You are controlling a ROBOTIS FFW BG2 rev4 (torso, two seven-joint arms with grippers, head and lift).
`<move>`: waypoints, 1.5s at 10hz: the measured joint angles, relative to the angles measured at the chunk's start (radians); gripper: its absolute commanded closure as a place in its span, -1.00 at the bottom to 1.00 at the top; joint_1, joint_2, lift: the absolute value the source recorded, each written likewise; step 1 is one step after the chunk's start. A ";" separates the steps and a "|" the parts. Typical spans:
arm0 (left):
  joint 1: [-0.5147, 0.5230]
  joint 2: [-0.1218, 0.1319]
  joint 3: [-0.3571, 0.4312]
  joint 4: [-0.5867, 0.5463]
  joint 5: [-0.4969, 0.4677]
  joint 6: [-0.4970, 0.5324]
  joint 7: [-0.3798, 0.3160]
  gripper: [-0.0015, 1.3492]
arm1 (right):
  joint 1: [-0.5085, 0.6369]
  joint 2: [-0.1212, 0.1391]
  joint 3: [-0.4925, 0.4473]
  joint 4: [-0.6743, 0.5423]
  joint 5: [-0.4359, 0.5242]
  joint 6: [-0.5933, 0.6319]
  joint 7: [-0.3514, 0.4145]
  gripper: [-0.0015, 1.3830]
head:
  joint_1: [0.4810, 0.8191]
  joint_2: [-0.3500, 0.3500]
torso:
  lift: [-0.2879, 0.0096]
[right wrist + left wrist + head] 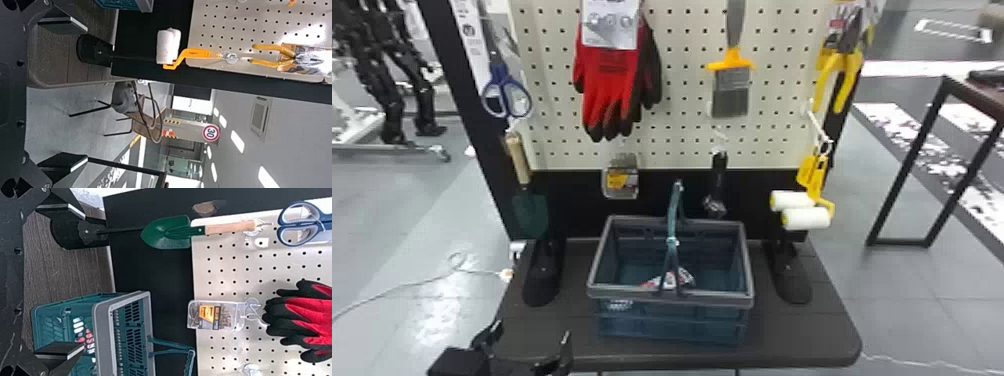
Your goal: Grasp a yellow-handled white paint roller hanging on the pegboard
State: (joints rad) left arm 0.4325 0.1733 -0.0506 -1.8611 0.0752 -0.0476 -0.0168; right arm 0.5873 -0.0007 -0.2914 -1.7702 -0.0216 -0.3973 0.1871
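Two white paint rollers [799,210] with yellow handles [813,172] hang side by side from a hook at the pegboard's lower right edge, above the black table [797,335]. In the right wrist view the paint rollers [168,46] and their yellow handle [195,55] lie well ahead of my right gripper [62,94], off to one side of its line. That gripper is open and holds nothing. My left gripper [527,342] sits low at the table's front left corner. In its own wrist view the left gripper [62,280] is open and empty, facing the basket [121,340].
A teal basket [672,295] with an upright handle stands mid-table below the pegboard [682,140]. Scissors [506,95], red gloves [614,85], a paintbrush [730,80], yellow pliers [839,65] and a green trowel [529,210] hang there. Two black stand feet [789,275] rest on the table. A dark side table [972,100] stands at right.
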 measured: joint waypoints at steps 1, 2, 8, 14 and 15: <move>0.000 0.000 0.000 0.001 0.000 -0.001 0.000 -0.79 | -0.001 0.000 0.000 0.000 -0.001 0.000 0.000 -0.79 | -0.60 0.00 | 0.26; 0.000 0.000 0.000 0.002 0.000 -0.002 0.000 -0.79 | -0.001 0.000 0.000 0.000 -0.001 0.000 0.000 -0.79 | -0.60 0.00 | 0.26; 0.000 -0.002 0.000 0.005 0.002 -0.008 0.000 -0.79 | -0.004 0.000 0.000 0.004 -0.001 0.000 0.003 -0.79 | -0.60 0.00 | 0.26; -0.005 -0.002 -0.002 0.014 0.011 -0.013 -0.003 -0.79 | -0.142 0.000 -0.068 -0.011 0.022 0.104 0.207 -0.80 | -0.60 0.00 | 0.26; -0.008 -0.002 -0.002 0.016 0.011 -0.013 -0.004 -0.79 | -0.200 0.000 -0.096 0.006 0.032 0.132 0.275 -0.80 | -0.60 0.00 | 0.26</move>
State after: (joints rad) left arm 0.4250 0.1718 -0.0527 -1.8451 0.0862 -0.0603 -0.0213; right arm 0.3876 -0.0007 -0.3871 -1.7641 0.0103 -0.2655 0.4624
